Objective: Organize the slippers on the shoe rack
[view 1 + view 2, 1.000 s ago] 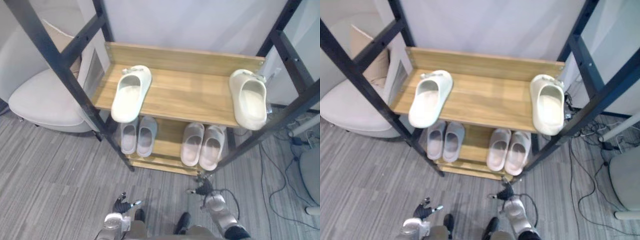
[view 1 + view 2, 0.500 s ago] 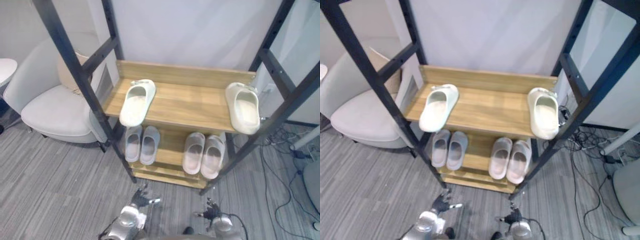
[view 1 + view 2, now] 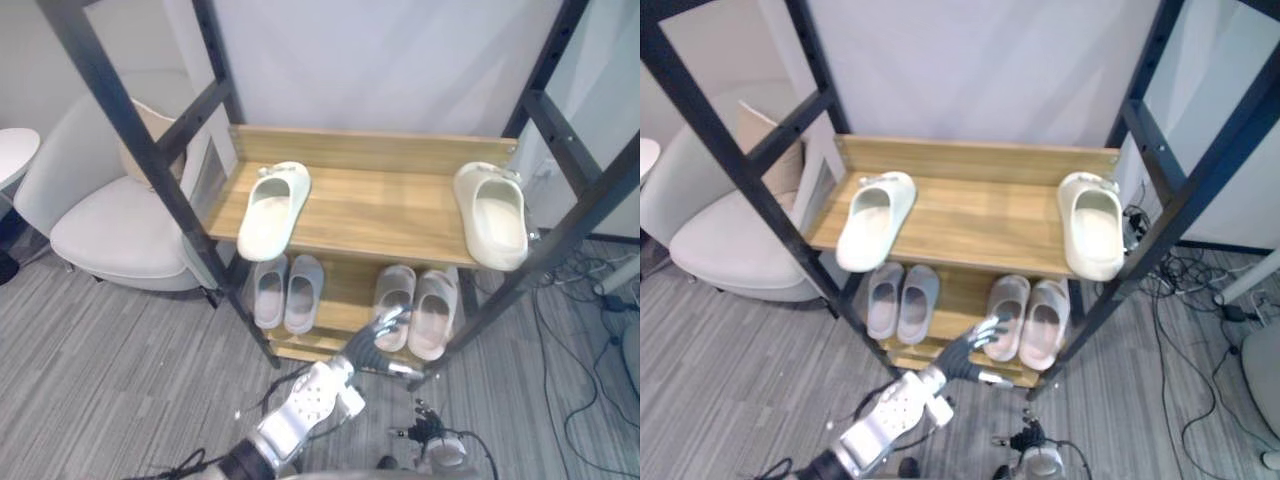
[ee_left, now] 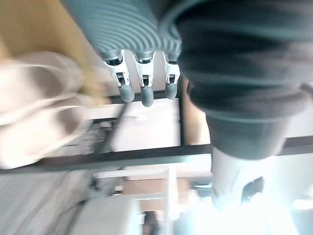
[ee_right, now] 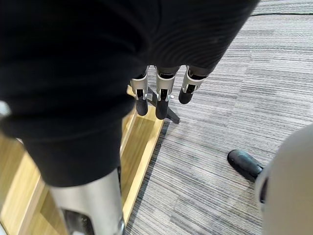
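Observation:
Two cream slippers lie far apart on the rack's top wooden shelf (image 3: 385,205): one at the left end (image 3: 272,207), the other at the right end (image 3: 492,214). On the lower shelf stand a grey pair (image 3: 287,292) and a beige pair (image 3: 415,308). My left hand (image 3: 372,335) is raised in front of the lower shelf, open, its straight fingers (image 4: 142,83) reaching toward the beige pair (image 4: 34,112) and holding nothing. My right hand (image 3: 430,438) hangs low over the floor beside the rack's foot, its fingers (image 5: 159,98) relaxed and empty.
Black metal posts (image 3: 150,170) frame the rack on both sides. A white armchair (image 3: 110,215) stands left of it and a small white table (image 3: 15,150) at the far left. Cables (image 3: 590,290) lie on the grey carpet to the right.
My left arm has risen from the bottom edge up and forward to the lower shelf by the beige pair. The right hand stays low. The slippers have not moved.

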Robot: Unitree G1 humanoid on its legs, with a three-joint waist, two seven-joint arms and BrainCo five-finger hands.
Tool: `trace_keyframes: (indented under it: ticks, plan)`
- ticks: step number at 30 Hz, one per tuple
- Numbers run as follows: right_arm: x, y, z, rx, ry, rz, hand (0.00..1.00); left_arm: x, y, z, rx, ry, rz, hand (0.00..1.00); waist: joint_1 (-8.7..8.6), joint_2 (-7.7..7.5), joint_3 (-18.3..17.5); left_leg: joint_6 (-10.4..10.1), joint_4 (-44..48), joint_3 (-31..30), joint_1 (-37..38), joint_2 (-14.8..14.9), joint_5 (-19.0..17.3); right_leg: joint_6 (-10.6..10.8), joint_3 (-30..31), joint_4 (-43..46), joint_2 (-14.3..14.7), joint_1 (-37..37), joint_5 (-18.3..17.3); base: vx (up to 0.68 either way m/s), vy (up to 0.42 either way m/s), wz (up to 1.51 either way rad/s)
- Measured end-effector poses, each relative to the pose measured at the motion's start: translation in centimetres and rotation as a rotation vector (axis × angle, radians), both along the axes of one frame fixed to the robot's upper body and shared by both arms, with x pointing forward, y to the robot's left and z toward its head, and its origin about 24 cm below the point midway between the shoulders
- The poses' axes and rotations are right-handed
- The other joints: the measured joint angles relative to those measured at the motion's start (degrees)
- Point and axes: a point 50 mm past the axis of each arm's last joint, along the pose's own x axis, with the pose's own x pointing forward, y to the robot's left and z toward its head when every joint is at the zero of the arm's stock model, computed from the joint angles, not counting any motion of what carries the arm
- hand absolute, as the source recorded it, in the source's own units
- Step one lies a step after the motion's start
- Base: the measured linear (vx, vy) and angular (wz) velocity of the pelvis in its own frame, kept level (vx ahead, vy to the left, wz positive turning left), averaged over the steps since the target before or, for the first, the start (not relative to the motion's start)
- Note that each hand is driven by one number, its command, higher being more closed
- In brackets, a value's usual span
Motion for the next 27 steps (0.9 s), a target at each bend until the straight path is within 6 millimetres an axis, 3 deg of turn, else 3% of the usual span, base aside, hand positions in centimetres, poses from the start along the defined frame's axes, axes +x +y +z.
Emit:
trace_keyframes:
  ticks: [7, 16, 21, 27]
  plan:
    - [0.1, -0.4, 0.1, -0.004, -0.001, 0.022, 0.0, 2.9, 2.0, 7.4, -0.186, -0.229, 0.102, 0.0, -0.01, -0.05, -0.1, 0.1, 0.2, -0.1, 0.0, -0.7, 0.0, 0.1, 0.1, 0.0, -0.8, 0.2, 0.1, 0.02, 0.037, 0.01]
    - [-0.1, -0.7, 0.0, -0.005, 0.028, 0.053, 0.0, 6.1, 5.9, 12.8, -0.251, -0.407, 0.274, 0.0, -0.02, -0.35, -1.1, 0.5, 1.1, -0.5, -0.1, -0.8, -0.1, 0.3, 0.0, 0.0, -1.2, 0.6, 0.2, 0.0, 0.005, 0.01]
    - [-0.1, -0.9, 0.0, -0.001, 0.032, 0.059, 0.0, 8.2, 8.7, 14.5, -0.183, -0.478, 0.377, 0.0, -0.03, -0.27, -1.2, 0.6, 1.2, -0.9, -0.2, -0.9, -0.1, 0.3, -0.3, 0.0, -1.1, 0.7, 0.3, 0.0, 0.014, 0.02]
    - [0.4, -0.9, 0.3, 0.008, 0.018, 0.066, 0.0, 10.5, 12.6, 15.0, -0.101, -0.479, 0.522, 0.0, -0.15, -0.3, -1.3, 0.7, 1.2, -1.3, -1.2, -1.2, 0.0, 0.3, -0.6, 0.0, -1.1, -0.1, 0.3, 0.02, 0.014, 0.03]
